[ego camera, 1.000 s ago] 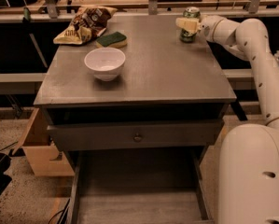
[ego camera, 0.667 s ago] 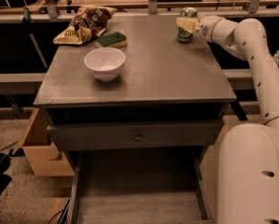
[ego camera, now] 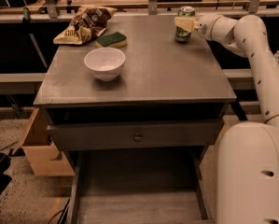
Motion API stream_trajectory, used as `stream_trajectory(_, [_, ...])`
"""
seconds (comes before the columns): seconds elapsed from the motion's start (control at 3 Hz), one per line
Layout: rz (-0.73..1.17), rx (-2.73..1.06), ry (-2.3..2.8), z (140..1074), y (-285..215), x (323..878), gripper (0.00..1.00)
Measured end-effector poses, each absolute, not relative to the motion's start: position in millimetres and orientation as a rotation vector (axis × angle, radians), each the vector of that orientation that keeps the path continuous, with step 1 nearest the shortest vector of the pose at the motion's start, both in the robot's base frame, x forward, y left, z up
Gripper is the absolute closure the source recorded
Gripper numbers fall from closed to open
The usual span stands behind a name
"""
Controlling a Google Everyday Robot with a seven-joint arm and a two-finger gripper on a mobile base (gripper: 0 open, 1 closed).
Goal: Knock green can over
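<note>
Camera view, knock-over task: green can (ego camera: 182, 33) upright at far-right of table top (ego camera: 176, 78), near back edge, silver lid up. Gripper (ego camera: 184, 23) at can's mid-height, reaching in from the right on white arm (ego camera: 251, 36); against can; aperture cannot be told, nor whether can is held. Well apart to left: sponge (ego camera: 111, 39), chip bag (ego camera: 84, 24), white bowl (ego camera: 104, 63) nearer front. Progress, judged: approach done, w/ gripper at can; tip-over itself not yet done. Remaining: lift can off table top, then tip it, until can on its side
</note>
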State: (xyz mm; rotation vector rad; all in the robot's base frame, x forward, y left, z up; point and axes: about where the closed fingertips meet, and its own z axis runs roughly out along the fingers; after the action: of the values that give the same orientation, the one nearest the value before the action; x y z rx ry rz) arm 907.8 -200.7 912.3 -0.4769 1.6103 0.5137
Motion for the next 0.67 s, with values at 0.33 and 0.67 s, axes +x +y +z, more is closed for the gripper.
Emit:
stream_trajectory(0.33, [0.496,-0.567,1.642,933,-198,887,1.0])
stream_trajectory(0.67, [0.439,-0.762,1.737,965,-202,830,1.0])
